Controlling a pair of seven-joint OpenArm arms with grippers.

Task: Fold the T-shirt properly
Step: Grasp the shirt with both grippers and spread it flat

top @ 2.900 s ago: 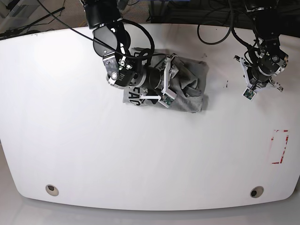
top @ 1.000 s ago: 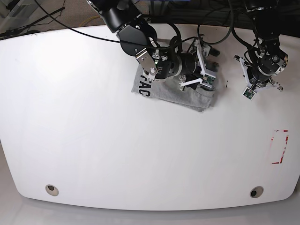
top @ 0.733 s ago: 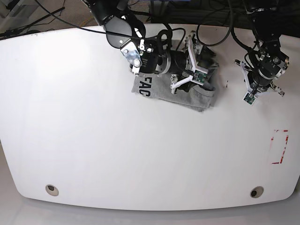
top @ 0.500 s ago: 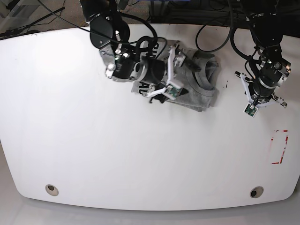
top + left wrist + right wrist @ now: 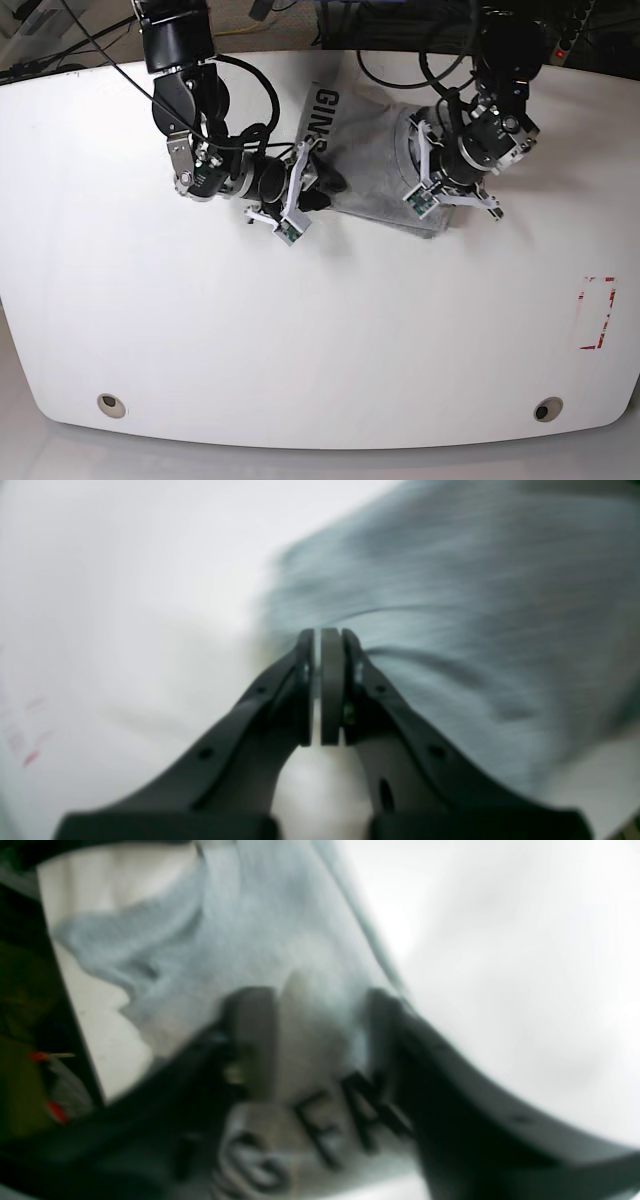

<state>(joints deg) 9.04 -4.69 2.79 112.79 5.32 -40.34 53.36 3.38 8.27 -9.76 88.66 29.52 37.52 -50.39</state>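
One grey T-shirt point(image 5: 375, 165) sits at the far middle of the white desk point(image 5: 300, 330), two arms on it. The right gripper point(image 5: 315, 1040) has its jaws around a lettered fold. The left gripper point(image 5: 322, 680), jaws pressed together, is at the shirt's other edge.

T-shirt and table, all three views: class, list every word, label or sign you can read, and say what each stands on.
"GING": dark block letters on the light heather-grey cotton T-shirt, base view, running down its raised left edge.
"G FA": the same print in the right wrist view, blurred and cut off by the gripper; more letters to the left cannot be read.
Red outlined rectangle on the white table: a mark, no text.
Left wrist view: none.
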